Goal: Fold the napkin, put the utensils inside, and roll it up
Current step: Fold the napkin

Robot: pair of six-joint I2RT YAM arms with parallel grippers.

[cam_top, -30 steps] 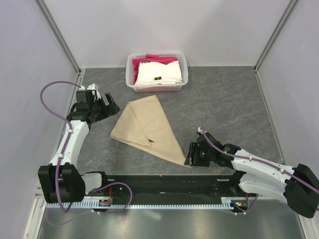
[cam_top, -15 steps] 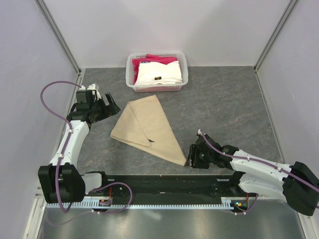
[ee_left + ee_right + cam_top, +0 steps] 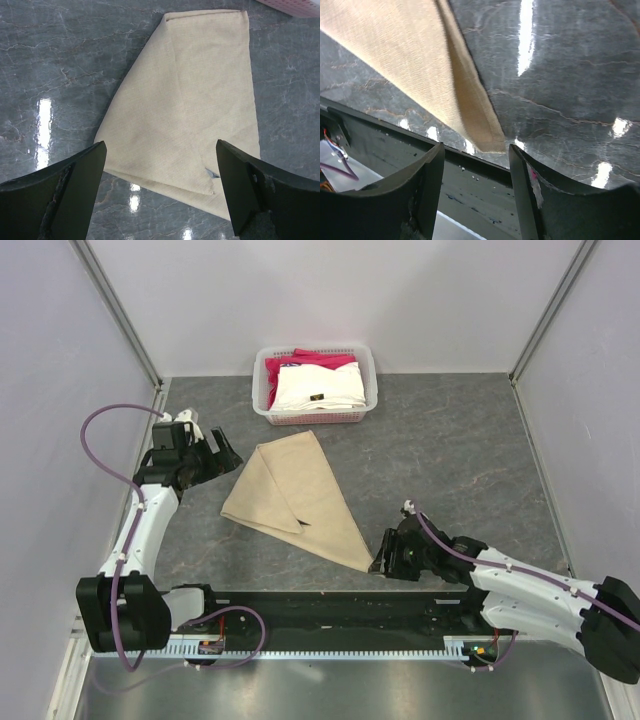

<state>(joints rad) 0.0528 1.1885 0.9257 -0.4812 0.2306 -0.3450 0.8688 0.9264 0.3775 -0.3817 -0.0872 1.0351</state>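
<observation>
The right arm was drawn back a little toward the near edge of the table (image 3: 460,440). In the top view its wrist and forearm moved slightly down the picture, and its outer link was shifted slightly toward the lower right corner. The right gripper (image 3: 383,558) was carried slightly nearer and leftward with it, closer against the near tip of the napkin (image 3: 300,490).

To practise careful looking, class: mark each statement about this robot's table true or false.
1. The napkin lies folded on the table. True.
2. The left gripper grips the napkin. False: it is open, clear of the cloth.
3. The basket holds a white cloth and a pink-red cloth. True.
4. The right gripper is beside the basket. False: it is at the napkin's near corner, open.
</observation>
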